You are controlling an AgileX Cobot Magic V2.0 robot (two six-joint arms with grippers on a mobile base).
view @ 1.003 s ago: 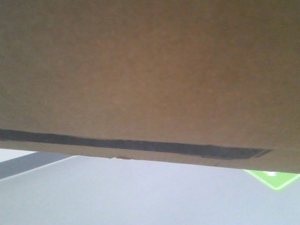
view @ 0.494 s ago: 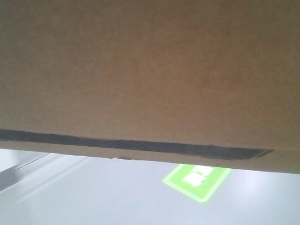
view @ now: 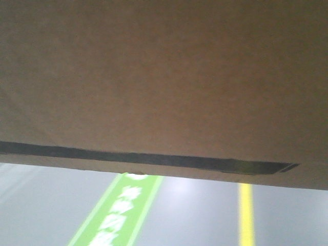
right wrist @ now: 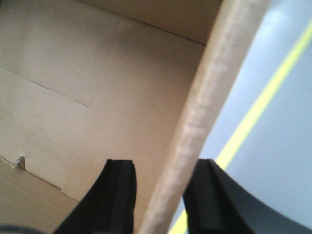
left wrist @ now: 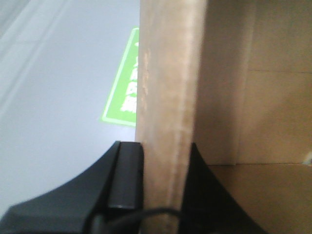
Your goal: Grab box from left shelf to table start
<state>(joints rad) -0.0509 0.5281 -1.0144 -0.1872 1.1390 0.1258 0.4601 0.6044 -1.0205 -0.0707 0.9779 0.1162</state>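
The left gripper (left wrist: 163, 153) is pinching one wall of the box (left wrist: 170, 73) between its two black fingers (left wrist: 126, 185), one pressing on the outer face and one on the inner. The right gripper (right wrist: 163, 170) is gripping another wall, its fingers (right wrist: 119, 195) straddling the top edge.

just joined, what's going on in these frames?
Both arms hold the box up off the ground. The left gripper is clamped over one wall and the right gripper over another. The box fills most of the front camera. Beneath it only grey floor, a green marking and a yellow line show.
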